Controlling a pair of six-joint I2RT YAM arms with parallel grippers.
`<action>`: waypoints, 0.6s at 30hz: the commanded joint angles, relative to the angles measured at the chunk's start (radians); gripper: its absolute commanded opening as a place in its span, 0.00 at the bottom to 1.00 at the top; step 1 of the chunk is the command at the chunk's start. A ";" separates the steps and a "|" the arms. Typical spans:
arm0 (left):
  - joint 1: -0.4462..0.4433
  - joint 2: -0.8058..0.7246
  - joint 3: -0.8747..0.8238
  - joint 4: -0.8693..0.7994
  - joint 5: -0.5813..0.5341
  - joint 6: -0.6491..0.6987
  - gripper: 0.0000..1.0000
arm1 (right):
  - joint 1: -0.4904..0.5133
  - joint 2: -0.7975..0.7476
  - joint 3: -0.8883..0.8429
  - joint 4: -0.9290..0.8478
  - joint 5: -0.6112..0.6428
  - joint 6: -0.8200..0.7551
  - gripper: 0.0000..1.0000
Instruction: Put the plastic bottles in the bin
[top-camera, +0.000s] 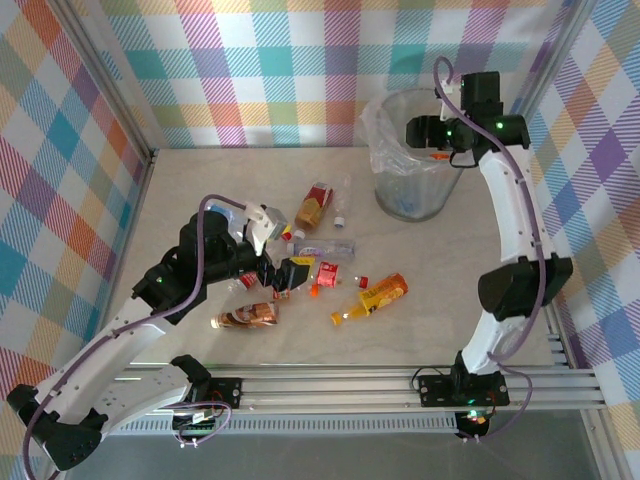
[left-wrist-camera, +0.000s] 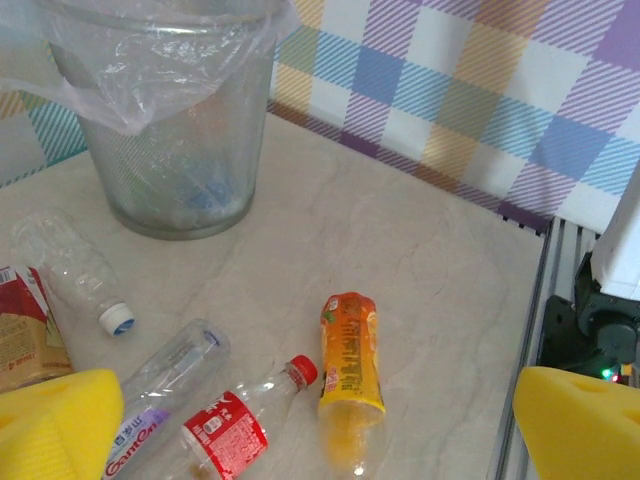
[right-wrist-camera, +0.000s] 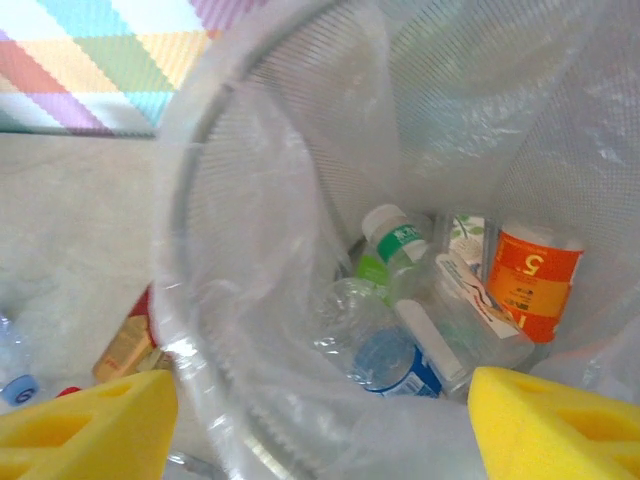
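The bin stands at the back right, lined with a clear bag. My right gripper hangs over its rim, open, with nothing between its pads. Inside the bin lie a green-labelled bottle, a blue-labelled one and an orange-labelled one. My left gripper is open above the loose bottles mid-table. Below its yellow pads lie an orange bottle and a red-labelled clear bottle.
More bottles lie on the table: a clear one with a blue cap, a purple-labelled one, a red-and-tan one and a copper-coloured one. Checked walls close in the table. A metal rail runs along the near edge.
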 joint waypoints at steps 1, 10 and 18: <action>0.003 -0.023 0.064 -0.087 0.001 0.074 1.00 | 0.047 -0.098 -0.107 0.083 -0.084 -0.047 0.78; 0.001 -0.128 0.157 -0.361 -0.095 0.015 1.00 | 0.274 -0.304 -0.433 0.204 -0.213 -0.093 0.84; -0.013 -0.289 0.140 -0.440 -0.218 -0.093 1.00 | 0.497 -0.340 -0.600 0.261 -0.306 -0.076 0.89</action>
